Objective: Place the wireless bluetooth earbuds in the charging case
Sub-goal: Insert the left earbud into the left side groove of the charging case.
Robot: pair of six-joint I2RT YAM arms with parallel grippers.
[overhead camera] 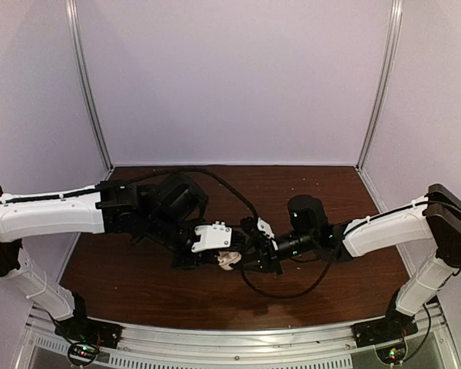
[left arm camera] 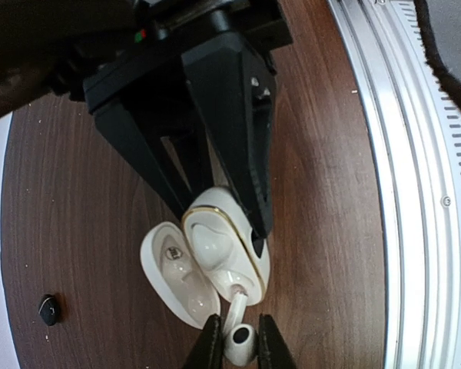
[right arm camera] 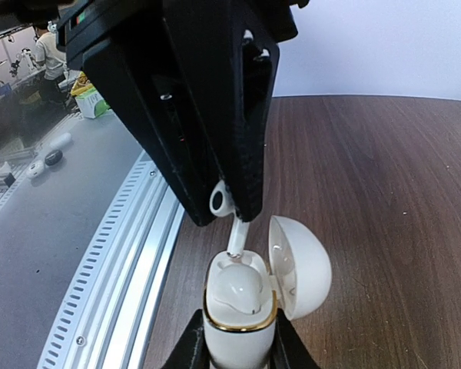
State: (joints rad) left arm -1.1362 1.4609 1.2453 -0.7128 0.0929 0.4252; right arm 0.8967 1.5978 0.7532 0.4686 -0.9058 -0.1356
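Observation:
My right gripper (right arm camera: 238, 344) is shut on the body of a white charging case (right arm camera: 240, 307) with a gold rim, holding it upright with its lid (right arm camera: 300, 265) open. My left gripper (left arm camera: 239, 332) is shut on a white earbud (left arm camera: 240, 344). The earbud's stem (right arm camera: 237, 234) points down, with its tip at the case's far socket. The near socket shows a smooth white bulge. A black earbud (left arm camera: 50, 309) lies on the table left of the case. In the top view the grippers meet over the case (overhead camera: 229, 260) at mid-table.
An aluminium rail (left arm camera: 399, 192) runs along the table's near edge, close to the case, and also shows in the right wrist view (right arm camera: 115, 254). A black cable (overhead camera: 284, 294) hangs in a loop from the right arm. Enclosure walls stand at the back and sides.

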